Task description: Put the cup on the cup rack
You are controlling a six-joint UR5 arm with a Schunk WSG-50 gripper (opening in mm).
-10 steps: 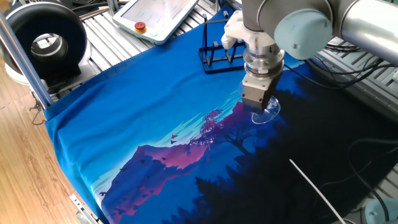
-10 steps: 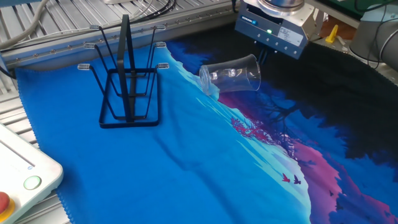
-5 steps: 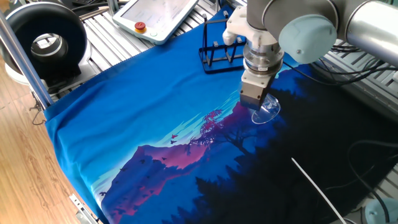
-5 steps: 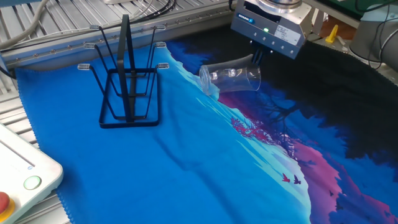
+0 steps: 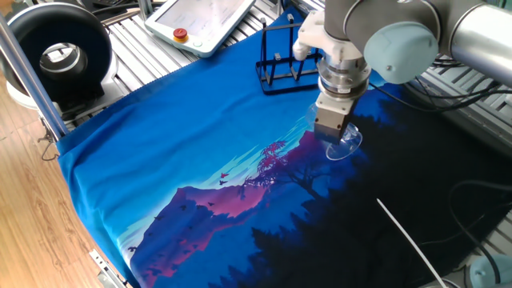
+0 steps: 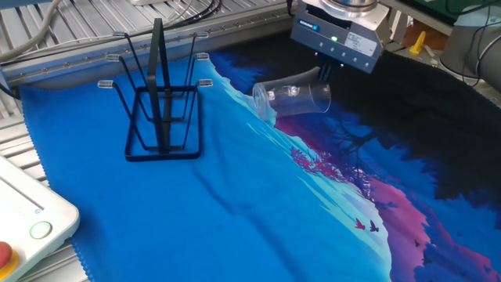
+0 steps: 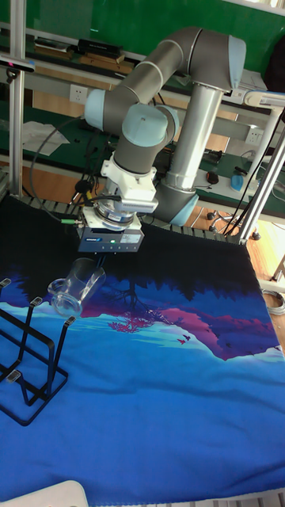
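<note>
While the claw hangs low over the printed cloth, its dark fingers reach down right at the rim end of the cup, and the pictures do not settle how far apart they stand or whether they truly grip the glass; one finger looks to touch the mouth edge, but I cannot tell more than that. The cup lies tilted on its side just under the claw, its open mouth toward the fingers and its thick base pointing away from them, toward the cup rack side. In the tall fixed view the cup sits just below and to one side of the claw's body, where small lights glow on the housing. From the one fixed view the claw covers most of the glass, and only a clear curved edge of the cup shows beside it. Farther out, well apart from the claw, the cup rack stands upright on the blue part of the cloth, its thin black pegs bare. Beyond the cup rack, at the bench edge, lies a white pendant with a red button, and a round black fan sits farther still.
</note>
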